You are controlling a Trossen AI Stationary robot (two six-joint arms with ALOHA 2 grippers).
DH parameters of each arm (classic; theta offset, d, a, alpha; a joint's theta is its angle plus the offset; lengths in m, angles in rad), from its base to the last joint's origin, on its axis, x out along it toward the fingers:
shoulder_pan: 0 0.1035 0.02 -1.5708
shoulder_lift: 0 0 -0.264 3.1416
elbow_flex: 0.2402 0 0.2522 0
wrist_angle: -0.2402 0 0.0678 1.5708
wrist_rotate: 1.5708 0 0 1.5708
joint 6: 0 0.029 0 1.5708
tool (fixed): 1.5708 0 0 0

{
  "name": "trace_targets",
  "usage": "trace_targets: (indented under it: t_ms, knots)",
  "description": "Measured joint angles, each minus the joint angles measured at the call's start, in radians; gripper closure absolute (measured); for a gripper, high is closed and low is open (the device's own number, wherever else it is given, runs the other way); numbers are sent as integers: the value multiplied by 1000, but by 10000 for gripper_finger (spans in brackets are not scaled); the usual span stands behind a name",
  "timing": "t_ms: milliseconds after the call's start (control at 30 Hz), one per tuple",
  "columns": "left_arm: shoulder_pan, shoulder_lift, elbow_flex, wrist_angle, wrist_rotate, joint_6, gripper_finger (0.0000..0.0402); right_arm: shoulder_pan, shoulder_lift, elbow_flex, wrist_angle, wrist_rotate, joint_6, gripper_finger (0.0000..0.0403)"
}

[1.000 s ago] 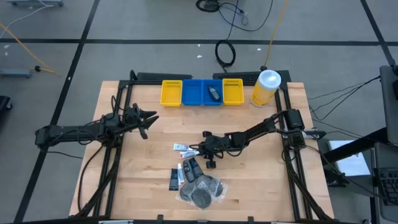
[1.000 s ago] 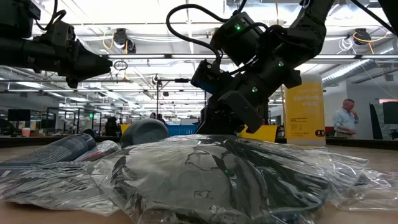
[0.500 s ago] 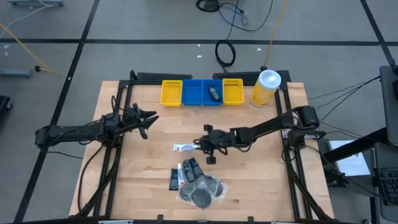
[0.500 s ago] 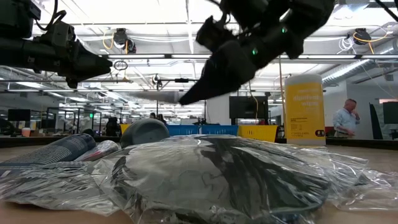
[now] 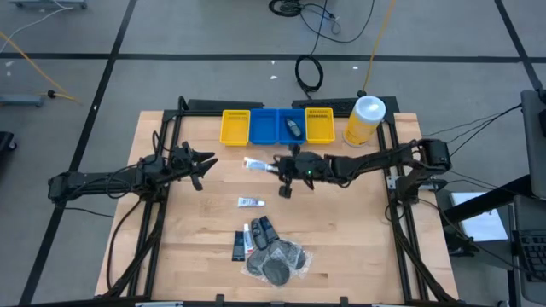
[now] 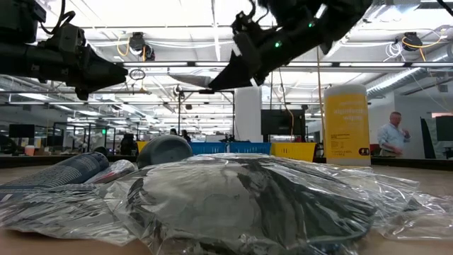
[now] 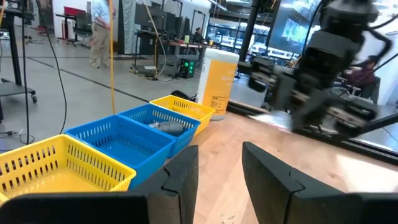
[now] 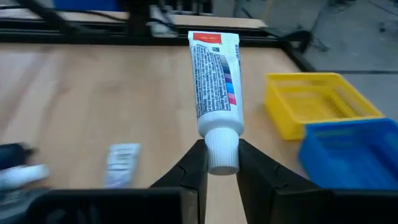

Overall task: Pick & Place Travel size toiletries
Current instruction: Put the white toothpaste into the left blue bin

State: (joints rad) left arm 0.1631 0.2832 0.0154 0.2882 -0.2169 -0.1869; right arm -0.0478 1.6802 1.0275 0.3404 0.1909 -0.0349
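Note:
My right gripper (image 5: 278, 165) is shut on a thin white printed tube (image 5: 255, 163) above the table, just near of the blue bins (image 5: 277, 127); the tube also shows in the right wrist view (image 8: 214, 74). A second white tube (image 5: 250, 202) lies flat mid-table. Toward the near edge lie tiny dark bottles (image 5: 263, 230), a flat dark packet (image 5: 239, 246) and bagged dark mesh puffs (image 5: 277, 263). One dark bottle (image 5: 293, 129) lies in the right blue bin. My left gripper (image 5: 205, 162) is open and empty at the table's left. My right gripper pinches the tube's white cap end (image 8: 222, 151) between its two fingers (image 8: 191, 169). The fingers come level from the table's right, in line with the tube. The tube sticks out beyond the fingertips toward the table's left, about level and lifted clear of the table.
Two yellow bins (image 5: 235, 127) (image 5: 319, 125) flank the two blue ones along the far edge. A big yellow canister with a white lid (image 5: 364, 119) stands right of them. Bare wood lies between the bins and the pile. A person (image 6: 391, 138) stands in the room beyond.
My right gripper has risen from the tubes at mid-table and gone toward the far edge, to just near of the blue bins, carrying one white tube, which is lifted clear. The other tube has stayed on the table.

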Motion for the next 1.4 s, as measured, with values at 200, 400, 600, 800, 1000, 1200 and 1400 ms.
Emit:
trace_targets:
  t_ms: [200,400,600,800,1000,1200,1400]
  knots:
    - [0,0,0,1,0,0,277,-109,2,0,36,-3,31,351]
    - [0,0,0,1,-2,0,277,-192,1,1,95,-10,41,351]
    - [0,0,0,1,-20,0,277,-245,2,12,105,-11,54,351]
    - [0,0,0,10,-21,5,277,-268,37,50,104,-12,54,351]
    - [0,0,0,13,-21,6,277,-301,91,77,101,-10,65,351]
    - [0,0,0,13,-21,9,277,-343,126,77,120,-11,109,351]
    - [0,0,0,17,-22,10,277,-359,163,79,143,-14,129,351]
